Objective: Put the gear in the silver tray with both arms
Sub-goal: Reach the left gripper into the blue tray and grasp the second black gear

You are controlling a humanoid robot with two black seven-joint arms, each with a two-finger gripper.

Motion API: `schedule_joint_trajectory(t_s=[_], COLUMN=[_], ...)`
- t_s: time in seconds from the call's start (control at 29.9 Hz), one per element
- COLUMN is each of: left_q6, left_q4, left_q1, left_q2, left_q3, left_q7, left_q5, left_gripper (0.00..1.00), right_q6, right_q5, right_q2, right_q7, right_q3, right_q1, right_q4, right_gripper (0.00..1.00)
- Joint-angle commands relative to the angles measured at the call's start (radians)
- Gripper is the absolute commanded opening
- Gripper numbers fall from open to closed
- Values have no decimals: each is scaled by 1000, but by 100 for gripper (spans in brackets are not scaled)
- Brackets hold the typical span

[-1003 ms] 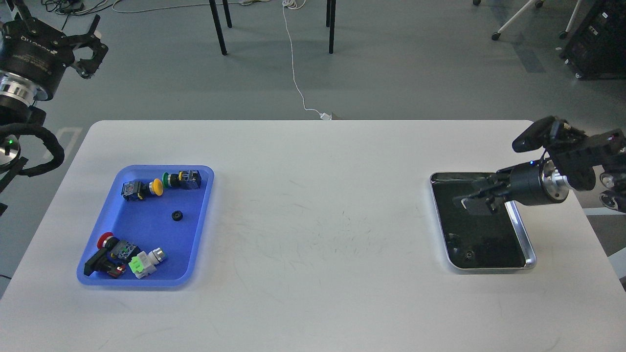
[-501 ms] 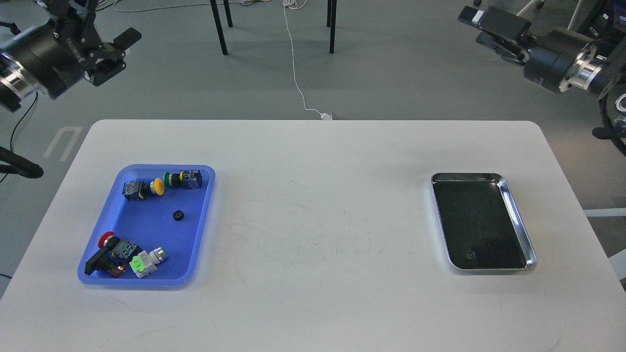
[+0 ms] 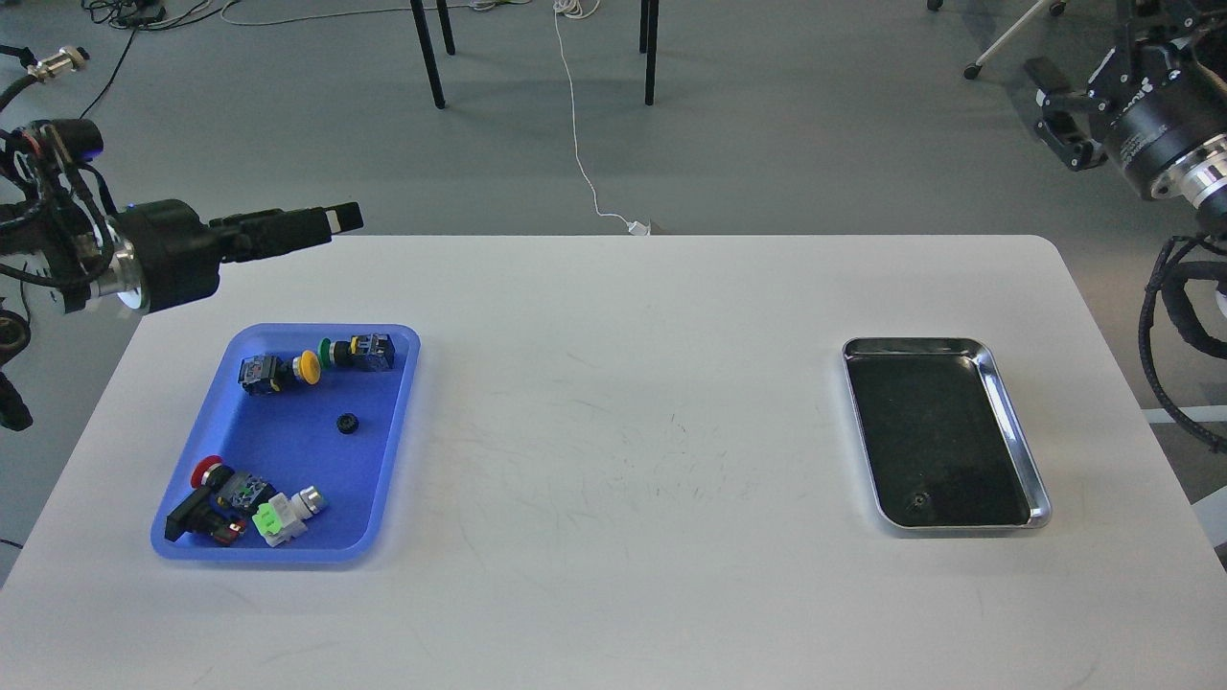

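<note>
While both arms hang off the table's sides, the white table [image 3: 613,402] carries two trays set well apart. Silver tray [image 3: 1018,436] lies at right, long side running away from the robot; dark reflective floor, polished rim. One small dark gear [image 3: 919,499] sits on its floor near the front-left corner. Blue plastic tray [image 3: 403,383] lies at left. Second small black gear [image 3: 346,423] rests alone on the bare middle of its floor, touching nothing else. Along its far edge: a yellow-capped push button [image 3: 278,371] and a green-capped push button [image 3: 357,352], lying on their sides. At its near edge: a red-capped push button [image 3: 206,494] and a green-and-white switch part [image 3: 286,513], bunched together.

Left gripper [image 3: 331,220] reaches level over the table's far-left corner, pointing right, above and beyond the blue tray, nothing in it. Seen side-on, the fingers overlap into one bar; cannot tell whether they are spread or pressed together.

Right gripper [image 3: 1059,105] is up at the far right, over the floor beyond the table, well away from the silver tray. Fingers look spread, with a gap between them, holding nothing.
</note>
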Motion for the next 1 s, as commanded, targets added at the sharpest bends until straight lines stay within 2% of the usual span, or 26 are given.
schedule_joint_trajectory(t_s=[0.0,0.13,0.27,0.47,0.7,0.77,0.97], left_q6=[128,264,320,369,378,383,406], left_q4=[19,91,109,149,237,241,243], left_q1=[3,12,12,40,64,72,84], left_q2=[-9,-18,-50,-84,-122,-122,-130], left_q3=[122,286,381,412,414,414,414], left_q7=[-4,-30,-30,-29,-37,-56,-69], left_q5=[213,258,264,267,267,267,270], left_gripper=[96,94,90,78,61,57,54], right_q6=[58,95,99,98,92,92,90], right_q5=[73,74,73,73,73,73,73], right_q2=[0,0,0,0,4,7,10], right_q7=[0,0,0,0,0,0,0], right_q3=[94,215,295,304,320,324,333], right_q1=[-134,-297,-388,-400,-398,-398,-398], right_q4=[31,81,100,107,143,143,144], right_gripper=[96,96,96,96,96,96,96])
